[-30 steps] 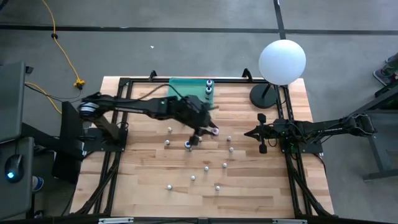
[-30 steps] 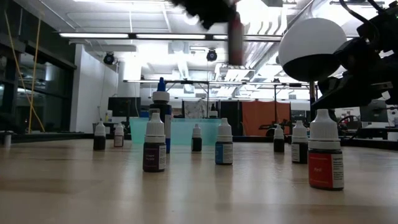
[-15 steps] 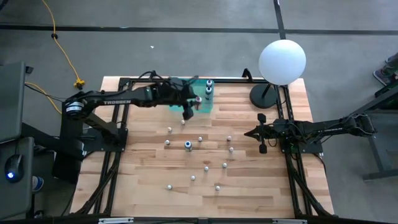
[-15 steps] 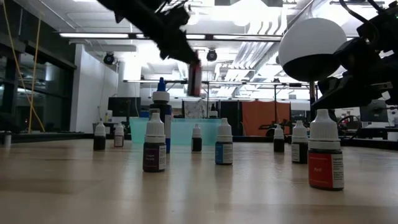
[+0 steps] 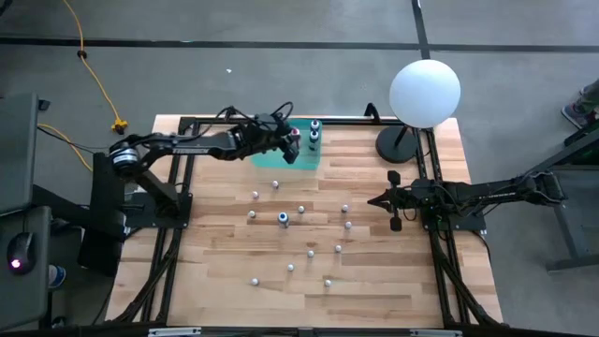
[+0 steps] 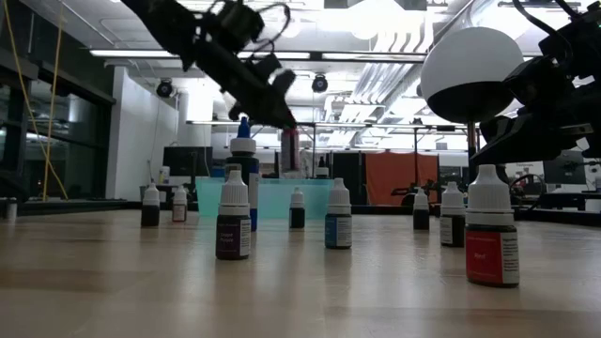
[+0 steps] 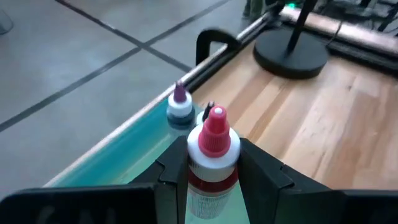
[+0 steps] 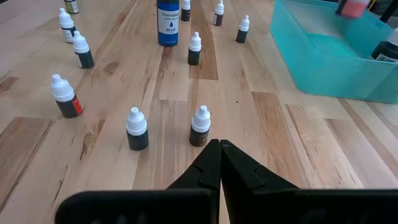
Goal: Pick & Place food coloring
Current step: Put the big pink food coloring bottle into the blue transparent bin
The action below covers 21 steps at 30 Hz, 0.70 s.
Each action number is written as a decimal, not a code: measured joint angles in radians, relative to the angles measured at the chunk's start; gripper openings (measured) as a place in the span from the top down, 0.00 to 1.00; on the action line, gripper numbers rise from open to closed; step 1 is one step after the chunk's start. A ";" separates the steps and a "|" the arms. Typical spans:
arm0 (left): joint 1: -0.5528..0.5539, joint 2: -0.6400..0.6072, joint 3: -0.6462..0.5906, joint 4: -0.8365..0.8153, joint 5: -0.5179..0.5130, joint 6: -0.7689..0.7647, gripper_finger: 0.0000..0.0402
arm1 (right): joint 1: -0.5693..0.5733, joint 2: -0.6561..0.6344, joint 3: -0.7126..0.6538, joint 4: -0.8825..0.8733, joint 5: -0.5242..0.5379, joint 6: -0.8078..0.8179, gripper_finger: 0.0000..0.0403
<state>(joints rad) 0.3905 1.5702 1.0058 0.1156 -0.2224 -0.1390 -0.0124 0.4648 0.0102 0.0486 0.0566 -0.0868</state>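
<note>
The red bottle (image 7: pixel 212 163) sits between two dark fingers (image 7: pixel 260 175), and its label is too small and blurred in the left wrist view, so I can't read it. From high up, the little bottles on the table (image 5: pixel 225 281) are only whitish dots like this one (image 5: pixel 290 268), too small to tell their colors. The far end of the teal bin (image 8: pixel 323 56) runs off the edge of the right wrist view, and a pink thing (image 8: pixel 353 6) above it is too blurry to make out.
</note>
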 joint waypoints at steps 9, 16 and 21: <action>-0.051 0.131 0.004 0.115 -0.058 -0.031 0.76 | 0.000 0.000 0.000 0.000 0.000 0.000 1.00; -0.073 0.232 0.093 0.119 -0.055 -0.022 0.76 | 0.000 0.000 0.000 0.000 0.000 0.000 1.00; -0.073 0.280 0.140 0.117 -0.027 -0.013 0.76 | 0.000 0.000 0.000 0.000 0.000 0.000 1.00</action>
<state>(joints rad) 0.3180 1.8498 1.1461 0.2329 -0.2493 -0.1524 -0.0127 0.4648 0.0101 0.0490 0.0566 -0.0868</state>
